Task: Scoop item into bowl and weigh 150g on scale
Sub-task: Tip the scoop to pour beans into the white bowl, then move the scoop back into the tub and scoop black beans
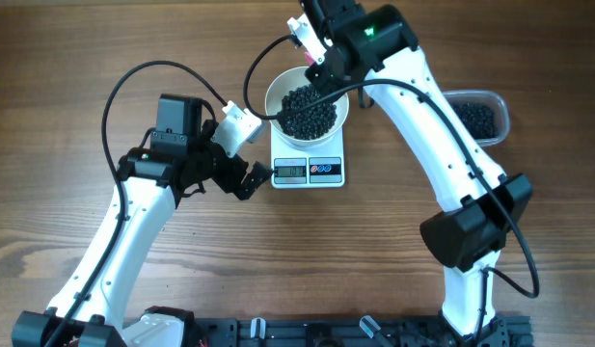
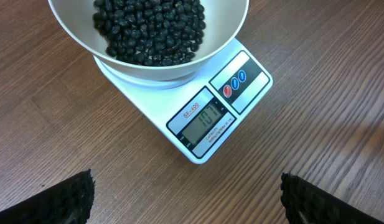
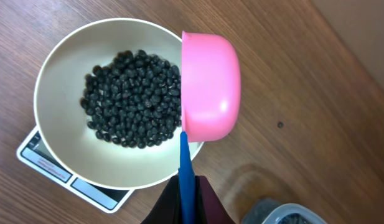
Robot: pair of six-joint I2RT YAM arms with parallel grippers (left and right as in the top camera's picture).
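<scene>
Robotics lab bench: two robot arms (image 1: 123,231) mounted at a wood-grain table (image 1: 46,77) (cables (image 1: 148,66) looping).

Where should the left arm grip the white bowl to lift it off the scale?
Likely best: pinch the bowl rim from above, on the left gripper side: the flared wall gives no side hold, and the pink scoop covers the opposite rim.

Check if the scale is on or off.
On. The display on the scale shows digits; the bowl of beans sits on it.

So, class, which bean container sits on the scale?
The round white bowl, resting on the white scale; the clear rectangular tub stands apart on the wooden table.
</scene>
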